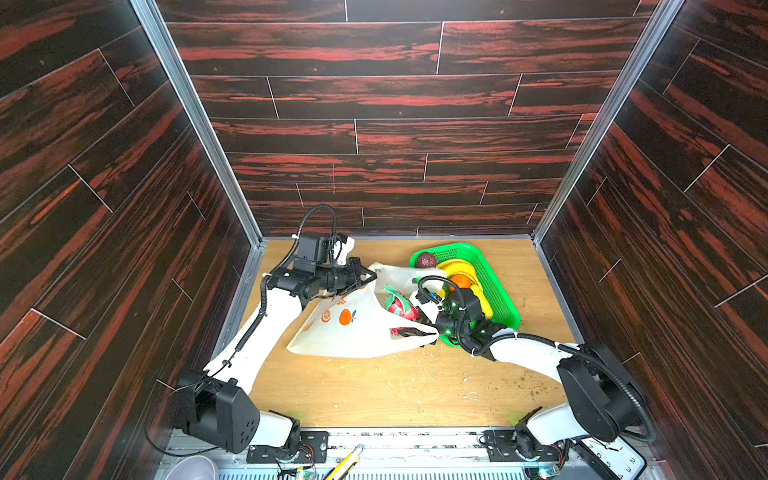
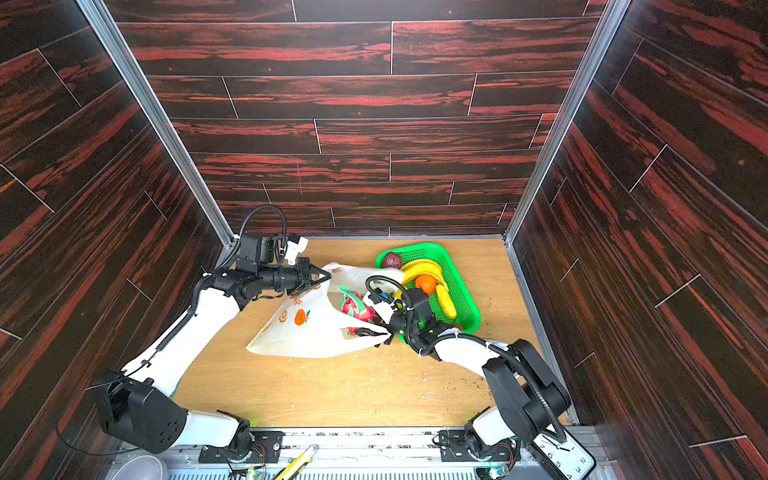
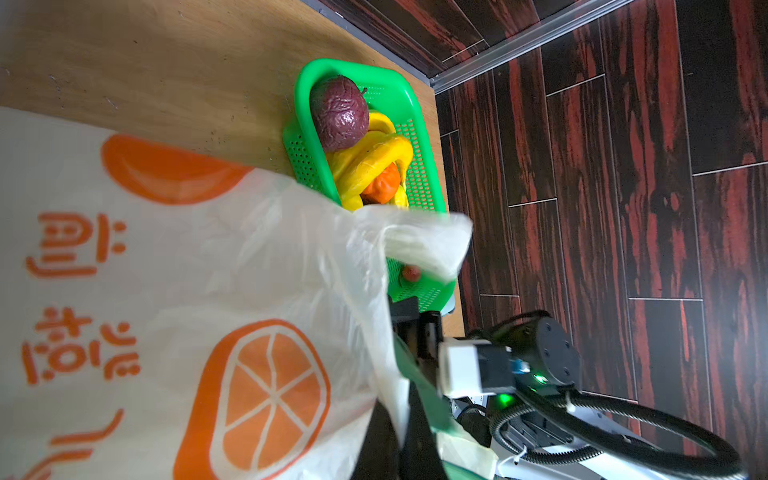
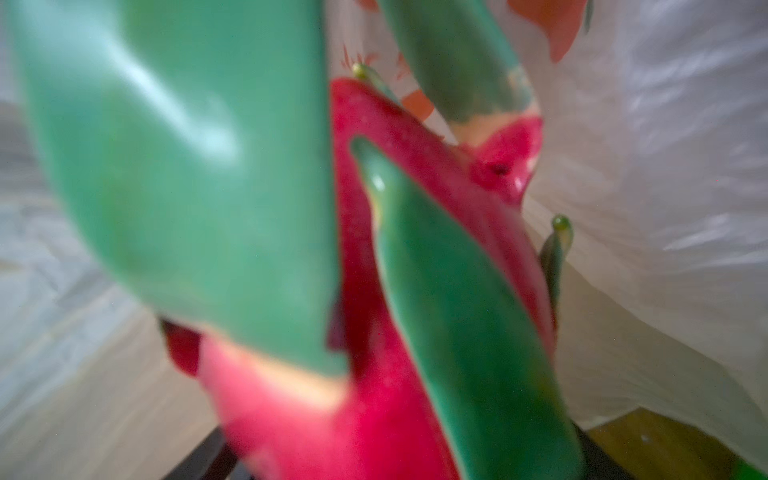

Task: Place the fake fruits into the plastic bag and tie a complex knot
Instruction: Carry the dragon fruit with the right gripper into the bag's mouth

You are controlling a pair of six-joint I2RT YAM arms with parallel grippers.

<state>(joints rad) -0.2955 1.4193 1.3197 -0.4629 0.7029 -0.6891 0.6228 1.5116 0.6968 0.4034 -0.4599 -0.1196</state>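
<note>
L fingers (image 1: 372, 274) pinch bag (image 1: 353, 332) rim; R fingers (image 1: 409, 332) clamp dragon fruit (image 1: 398, 306). Basket (image 3: 353, 68) shows in L wrist, not R.

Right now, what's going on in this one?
The left claw is shut on the rim of the plastic bag, holding its mouth up and open. The right claw reaches into that mouth with the pink dragon fruit right at its jaws; whether it grips the fruit I cannot tell. Bananas, an orange and a dark purple fruit lie in the green basket. No knot is tied yet.
</note>
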